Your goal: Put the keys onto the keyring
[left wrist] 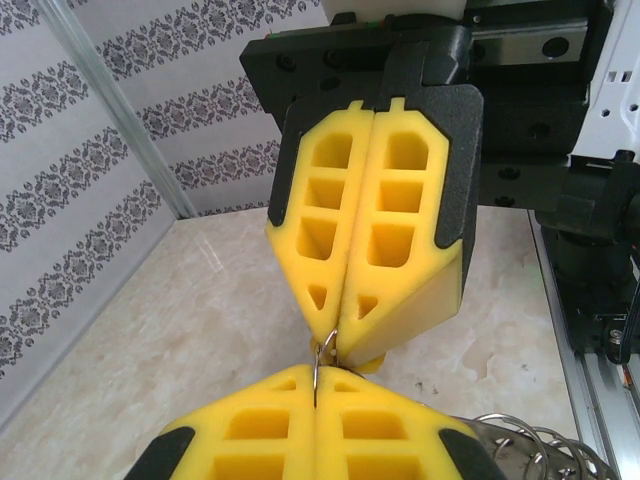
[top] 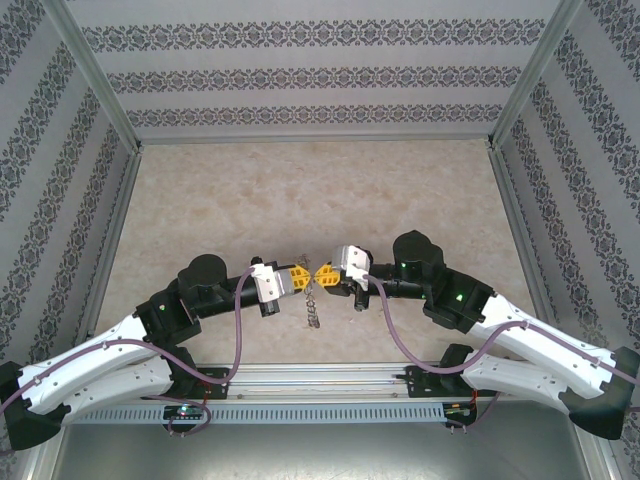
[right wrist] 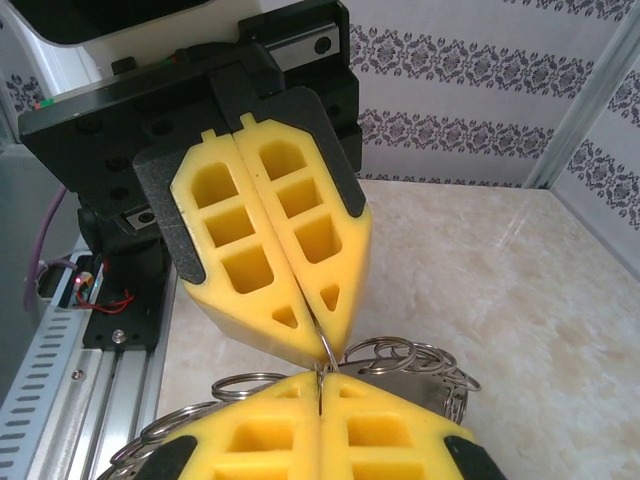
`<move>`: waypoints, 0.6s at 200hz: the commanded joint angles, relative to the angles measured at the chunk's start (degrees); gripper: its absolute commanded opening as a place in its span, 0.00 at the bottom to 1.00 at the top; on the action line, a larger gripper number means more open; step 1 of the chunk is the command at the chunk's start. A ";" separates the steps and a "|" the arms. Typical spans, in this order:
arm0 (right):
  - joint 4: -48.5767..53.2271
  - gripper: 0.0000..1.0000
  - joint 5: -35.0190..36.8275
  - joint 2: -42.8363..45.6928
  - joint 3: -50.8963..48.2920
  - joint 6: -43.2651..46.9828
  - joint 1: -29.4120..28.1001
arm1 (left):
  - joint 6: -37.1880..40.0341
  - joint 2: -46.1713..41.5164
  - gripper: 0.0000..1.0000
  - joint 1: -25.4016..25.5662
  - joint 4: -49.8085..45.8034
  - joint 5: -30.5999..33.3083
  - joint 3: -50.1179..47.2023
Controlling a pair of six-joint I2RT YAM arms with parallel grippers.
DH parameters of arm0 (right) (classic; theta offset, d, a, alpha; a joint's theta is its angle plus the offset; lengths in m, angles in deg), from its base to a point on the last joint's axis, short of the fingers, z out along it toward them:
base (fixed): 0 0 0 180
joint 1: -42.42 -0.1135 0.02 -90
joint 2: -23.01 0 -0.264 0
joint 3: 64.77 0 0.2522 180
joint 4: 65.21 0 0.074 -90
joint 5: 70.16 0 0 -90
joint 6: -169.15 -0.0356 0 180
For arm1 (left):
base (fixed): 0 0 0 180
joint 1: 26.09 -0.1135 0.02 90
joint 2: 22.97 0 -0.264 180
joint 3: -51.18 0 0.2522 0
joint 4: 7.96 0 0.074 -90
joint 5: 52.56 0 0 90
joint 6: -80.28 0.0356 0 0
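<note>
Top external view: my left end effector (top: 306,279) and right end effector (top: 318,277) met tip to tip, both clamped on a wire loop of the dark grey, loop-fringed metal keyring (top: 311,306). The rest of it dangled over the beige marbled desk (top: 300,190), probably held taut for threading.

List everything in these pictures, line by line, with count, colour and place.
dark grey metal keyring: one, dark grey with silvery wire loops, dangling over the table's near middle from the two gripper tips.
marble-pattern table: one, beige, inside the enclosure.
patterned wallpaper walls: three, white and grey, left, far and right of the table.
metal rail: one, silver, along the near edge.
left gripper: one, yellow fingers on black, shut on a keyring loop, tip to tip with the right.
right gripper: one, same colours, shut on the same loop.
</note>
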 commanded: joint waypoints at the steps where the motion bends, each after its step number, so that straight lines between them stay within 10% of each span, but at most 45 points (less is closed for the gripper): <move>1: -4.11 0.00 -2.71 0.93 1.51 -1.17 -0.21 | 1.76 0.51 0.00 1.24 1.69 -1.81 0.77; 120: -3.99 0.00 -3.74 3.15 -0.34 -0.50 -0.12 | 1.14 0.66 0.00 1.24 1.73 -3.31 0.78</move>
